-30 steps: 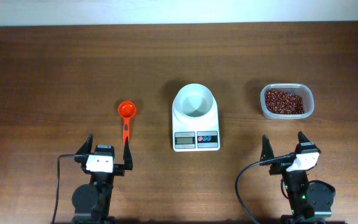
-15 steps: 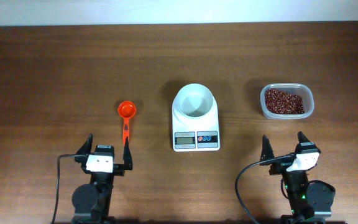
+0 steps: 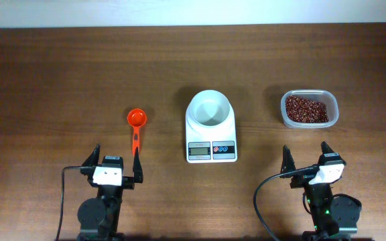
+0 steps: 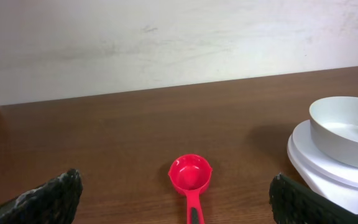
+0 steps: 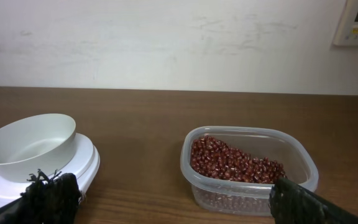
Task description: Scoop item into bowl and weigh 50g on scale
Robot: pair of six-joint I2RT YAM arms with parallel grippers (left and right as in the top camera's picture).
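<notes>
Starting at the near edge of the worktop [image 3: 59, 80], the left pincer [image 3: 117, 155] sits at 7 o'clock from the centre with its jaws spread wide and nothing between them. The right pincer [image 3: 305, 150] sits at 5 o'clock, likewise fully spread and empty.

At 12 o'clock from the left pincer lies an orange-red scoop [image 3: 136, 130]. Its handle points to 6 o'clock and its round cup to 12 o'clock. The cup looks empty in the left wrist view. The overhead view does not settle whether the handle end touches a finger.

The scale [image 3: 211, 150] is at the centre of the worktop, display and three round buttons on its 6 o'clock edge. The display is too small to read. The bowl [image 3: 210, 110] stands upright on the platform at the scale's 12 o'clock end, with no contents visible.

At 3 o'clock from the scale, well apart from it, stands a clear plastic tub [image 3: 334, 110]. The beans [image 3: 307, 108] lie heaped inside it.

A pale wall [image 4: 166, 43] closes the far side.
</notes>
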